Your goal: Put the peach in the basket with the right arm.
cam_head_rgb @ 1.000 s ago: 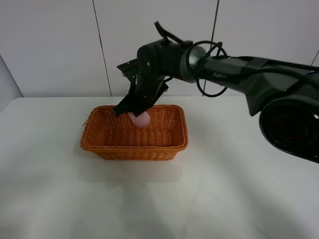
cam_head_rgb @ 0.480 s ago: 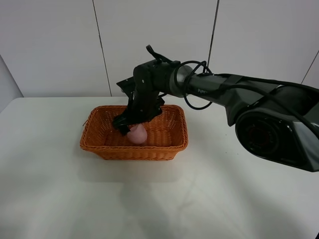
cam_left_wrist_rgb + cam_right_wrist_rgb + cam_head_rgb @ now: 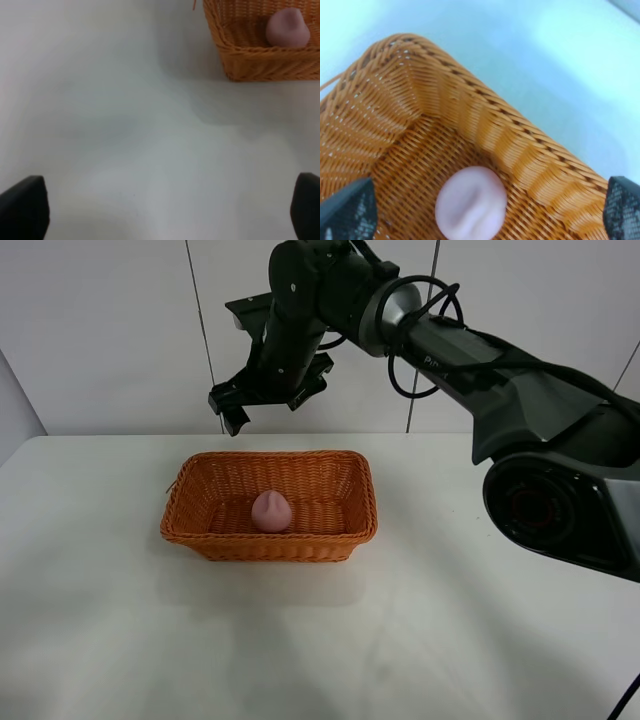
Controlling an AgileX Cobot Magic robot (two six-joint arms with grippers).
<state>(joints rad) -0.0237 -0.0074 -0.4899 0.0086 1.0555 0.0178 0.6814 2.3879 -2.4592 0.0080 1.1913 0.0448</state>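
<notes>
The pale pink peach rests on the floor of the orange-brown wicker basket, free of any grip. My right gripper hangs open high above the basket's far rim, at the end of the black right arm. In the right wrist view the peach lies below, between the two wide-apart fingertips. My left gripper is open over bare table, with the basket and peach some way ahead of it.
The basket stands on a white table in front of a white panelled wall. The left arm does not show in the exterior high view.
The right gripper lowered the peach into the basket, let go of it, and rose well above the basket. The peach now lies on the basket floor.
</notes>
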